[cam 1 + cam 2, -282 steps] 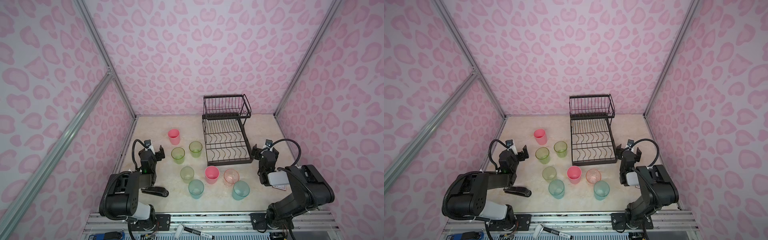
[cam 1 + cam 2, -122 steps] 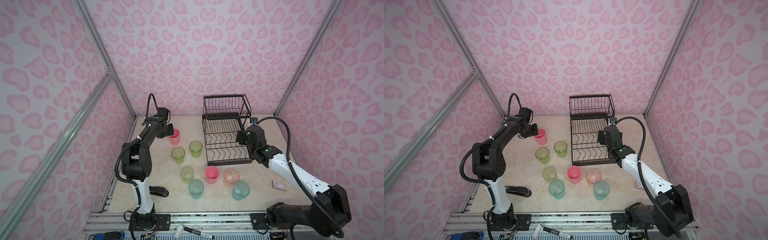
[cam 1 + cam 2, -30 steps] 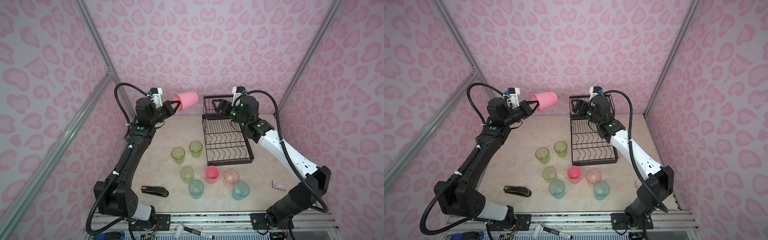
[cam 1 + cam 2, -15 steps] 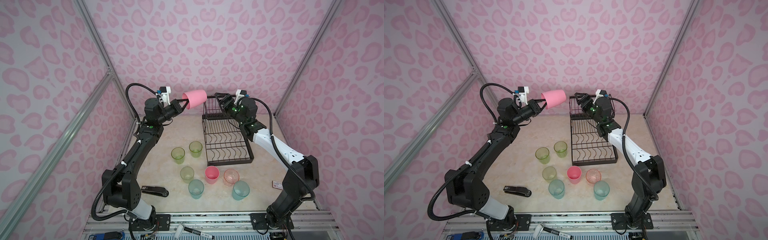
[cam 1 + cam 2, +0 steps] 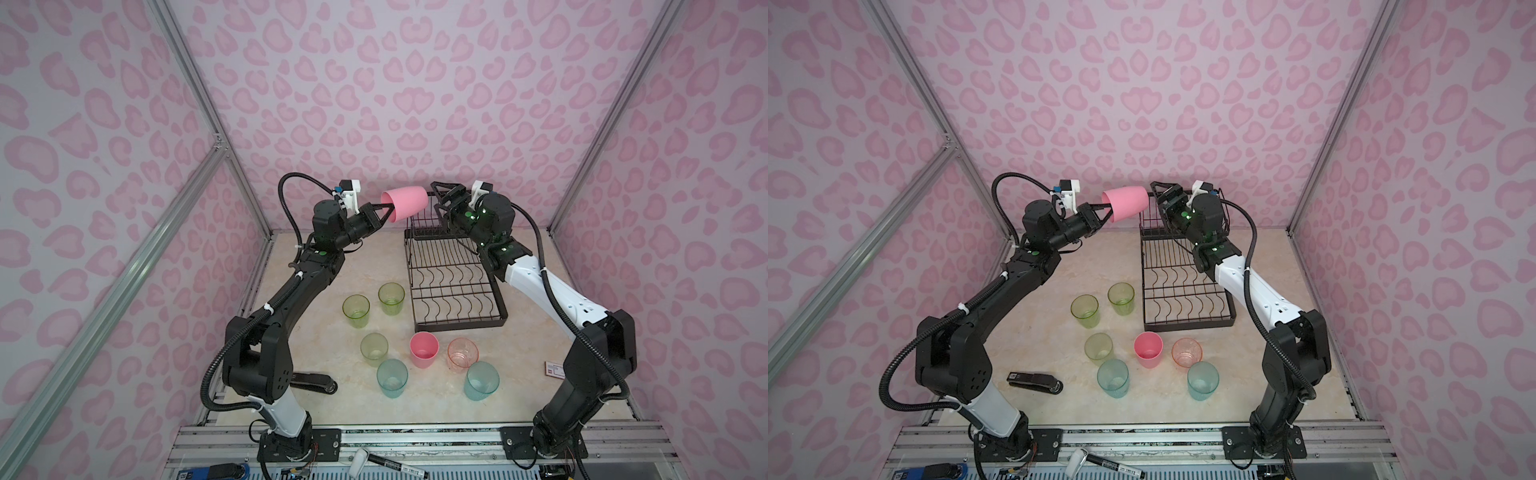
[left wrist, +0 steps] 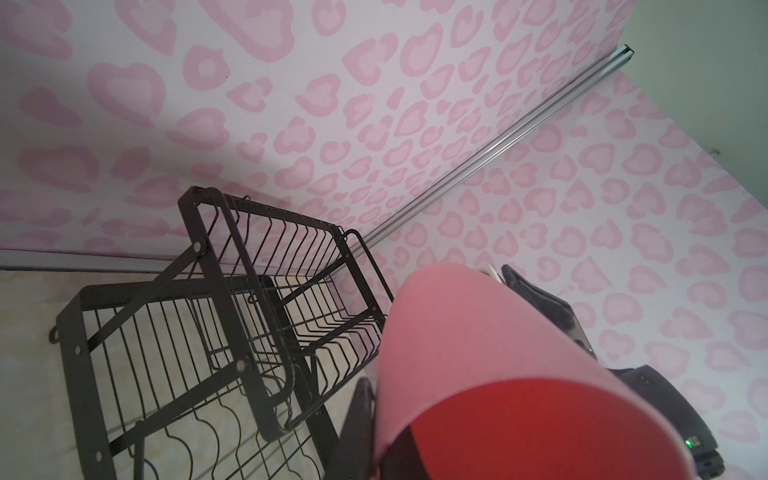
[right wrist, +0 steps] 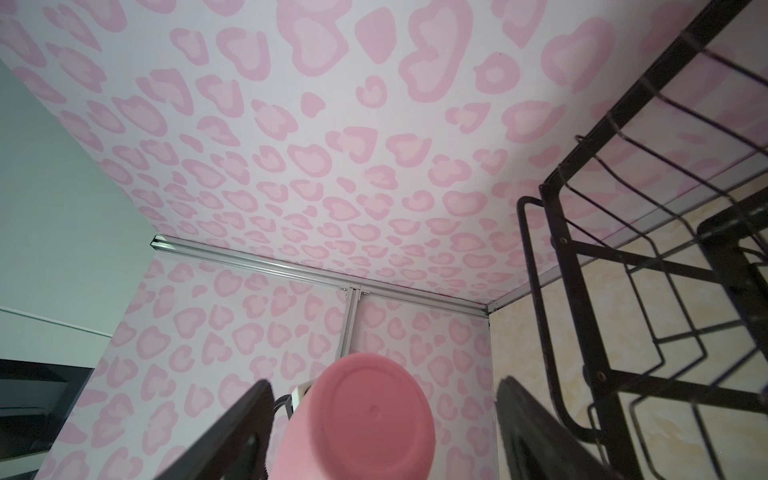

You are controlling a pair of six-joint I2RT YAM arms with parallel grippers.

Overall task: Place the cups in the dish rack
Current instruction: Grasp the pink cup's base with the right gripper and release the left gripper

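1. Pink heart-print walls enclose a beige tabletop [image 5: 519,399]. The black wire dish rack [image 5: 453,286] stands by its far edge, right of centre.
2. The step in hand looks like a mid-air handover of the first cup. The left gripper [image 5: 384,211] is clamped on the rim of an opaque pink cup [image 5: 405,202], one finger inside and one outside. It holds the cup on its side, high above the tabletop and just left of the rack's basket tier [image 6: 291,266], base towards the other arm.
3. The right gripper [image 5: 435,193] is partly open and holds nothing. In the right wrist view its fingers bracket the cup's base with a gap on each side.
4. Seven cups wait upright between the rack and the near edge: yellow-green cups [image 5: 356,310], a second pink cup [image 5: 424,350], an orange-pink cup [image 5: 462,353] and teal cups [image 5: 392,378]. The rack holds none.
5. Next, by my judgement, the right jaws must close squarely on the base before the left lets go. The smooth taper could slip.
6. Nine seconds ago the pink cup stood on the tabletop left of the rack and both arms were folded at the near edge. A second ago the right gripper was wider and farther from the cup.
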